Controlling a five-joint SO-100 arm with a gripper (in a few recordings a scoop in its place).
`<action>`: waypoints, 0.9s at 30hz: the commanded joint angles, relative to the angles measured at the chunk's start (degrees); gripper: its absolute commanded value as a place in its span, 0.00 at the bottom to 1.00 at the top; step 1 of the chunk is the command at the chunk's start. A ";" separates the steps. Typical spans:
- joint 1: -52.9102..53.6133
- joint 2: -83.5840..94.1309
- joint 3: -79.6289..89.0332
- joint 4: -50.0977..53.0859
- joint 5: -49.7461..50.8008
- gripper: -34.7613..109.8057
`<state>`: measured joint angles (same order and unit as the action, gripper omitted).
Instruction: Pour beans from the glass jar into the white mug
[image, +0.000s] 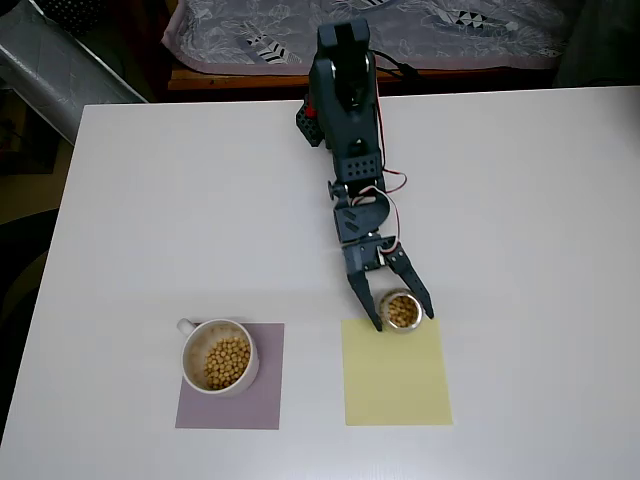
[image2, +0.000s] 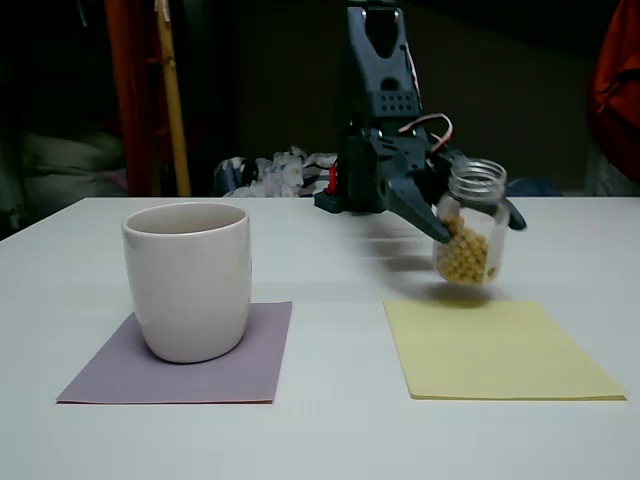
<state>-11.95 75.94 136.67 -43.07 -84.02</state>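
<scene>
The glass jar (image: 403, 311) (image2: 470, 225) is about half full of tan beans (image: 402, 310) (image2: 465, 255). It hangs slightly tilted, just above the far edge of a yellow sheet (image: 396, 375) (image2: 495, 350), with a shadow under it. My dark gripper (image: 403, 320) (image2: 482, 230) is shut on the jar, one finger on each side. The white mug (image: 190, 345) (image2: 188, 280) stands upright on a purple sheet (image: 265, 395) (image2: 185, 365), to the left in both views. The overhead view shows beans (image: 227, 362) inside the mug.
The white table (image: 520, 220) stretches wide around both sheets. My arm's base (image: 342, 80) stands at the far edge. Beyond that edge lies a patterned cloth (image: 420, 25).
</scene>
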 joint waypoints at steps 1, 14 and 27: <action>-1.67 -3.34 -6.86 -3.52 -2.64 0.37; -1.32 -19.86 -27.25 -4.04 -5.98 0.38; -0.44 -30.59 -37.00 -4.92 -6.59 0.37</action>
<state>-11.95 44.82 101.51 -45.88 -89.91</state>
